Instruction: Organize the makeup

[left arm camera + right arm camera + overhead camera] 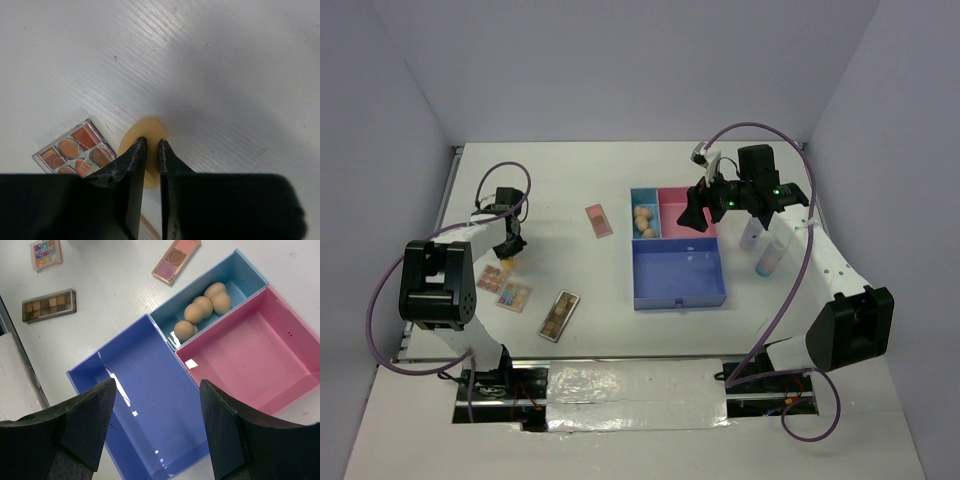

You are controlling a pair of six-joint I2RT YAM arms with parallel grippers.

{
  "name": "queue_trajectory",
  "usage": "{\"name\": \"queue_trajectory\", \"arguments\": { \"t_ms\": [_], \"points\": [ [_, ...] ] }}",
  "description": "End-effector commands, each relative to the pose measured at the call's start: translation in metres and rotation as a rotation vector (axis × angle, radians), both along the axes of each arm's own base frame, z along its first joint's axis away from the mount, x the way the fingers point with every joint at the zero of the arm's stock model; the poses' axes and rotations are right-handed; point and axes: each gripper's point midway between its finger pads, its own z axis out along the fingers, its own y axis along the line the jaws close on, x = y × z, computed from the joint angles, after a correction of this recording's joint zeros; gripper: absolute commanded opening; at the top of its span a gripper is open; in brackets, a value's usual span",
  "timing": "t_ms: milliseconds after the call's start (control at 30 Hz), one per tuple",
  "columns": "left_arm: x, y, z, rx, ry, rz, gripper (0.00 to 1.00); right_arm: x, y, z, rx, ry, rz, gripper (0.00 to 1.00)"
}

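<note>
Sponge [148,127] pinched between the closed left gripper [151,143] on the table [225,75].
Right gripper [157,385] hangs wide open above the tray [161,328].

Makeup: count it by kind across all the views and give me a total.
Sponges: 4 (3 in the light blue compartment, 1 between the fingers of the left gripper)
Eyeshadow palettes: 4
Gradient bottle: 1
White tube: 1
Total: 10
</note>
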Motion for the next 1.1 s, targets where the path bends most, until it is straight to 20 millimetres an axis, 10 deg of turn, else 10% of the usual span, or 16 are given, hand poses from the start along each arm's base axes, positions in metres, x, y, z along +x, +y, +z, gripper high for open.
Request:
{"name": "queue_trajectory", "arguments": {
  "t_ms": [0, 200, 500, 833, 1067],
  "points": [
    [-0.01, -0.009, -0.017, -0.051, 0.067, -0.029, 0.24, 0.004, -0.001, 0.021, 0.017, -0.077, -0.012, 0.75],
    [-0.008, -0.017, -0.009, -0.086, 0.035, -0.059, 0.01, 0.004, -0.002, 0.022, 0.018, -0.08, -0.019, 0.75],
    [0.023, -0.064, 0.06, -0.281, -0.217, -0.276, 0.0, 0.004, -0.004, 0.019, 0.008, -0.082, -0.025, 0.75],
    [0.05, -0.213, 0.155, -0.703, -0.52, -0.803, 0.0, 0.001, -0.007, 0.011, -0.003, -0.079, -0.026, 0.75],
    [0.07, -0.305, 0.171, -0.817, -0.552, -0.985, 0.0, -0.002, -0.011, 0.012, -0.019, -0.098, -0.038, 0.77]
  ]
}}
